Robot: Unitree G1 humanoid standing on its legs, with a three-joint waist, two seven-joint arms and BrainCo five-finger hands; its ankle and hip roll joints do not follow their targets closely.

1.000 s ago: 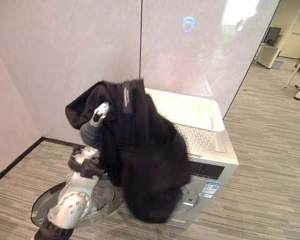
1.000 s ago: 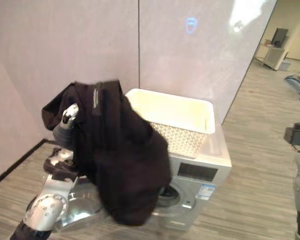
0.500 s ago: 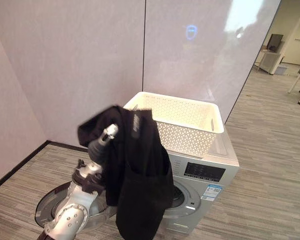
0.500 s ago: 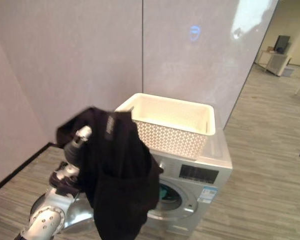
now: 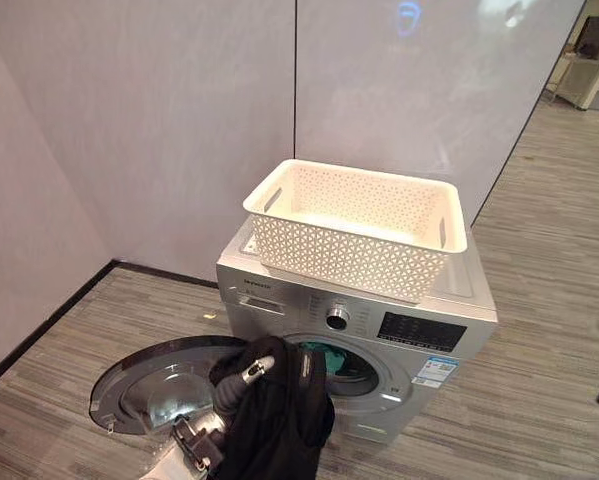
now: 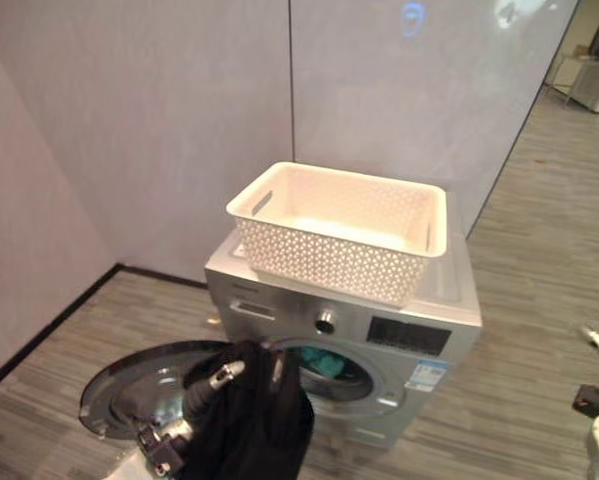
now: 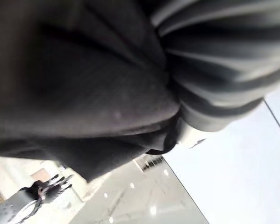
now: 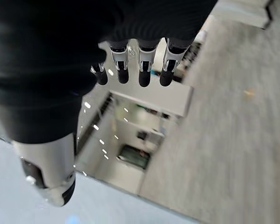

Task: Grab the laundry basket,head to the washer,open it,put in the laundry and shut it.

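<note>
Washer (image 5: 279,290) our landmark: basket (image 5: 359,225) on its top, looks empty. Door (image 5: 154,385) swung fully open, lying low at its front-left. Teal cloth (image 5: 324,355) already inside drum.

Dark garment (image 5: 279,420) draped over left hand (image 5: 251,372), just before drum mouth; we cannot tell how fingers sit under cloth.

Right hand (image 8: 140,60) moving, fingers relaxed, holding nothing.

Risks we judge:
- trailing hem snags on door or drum rim
- part hangs outside, jams closing
- garment slips off hand to floor before washer
</note>
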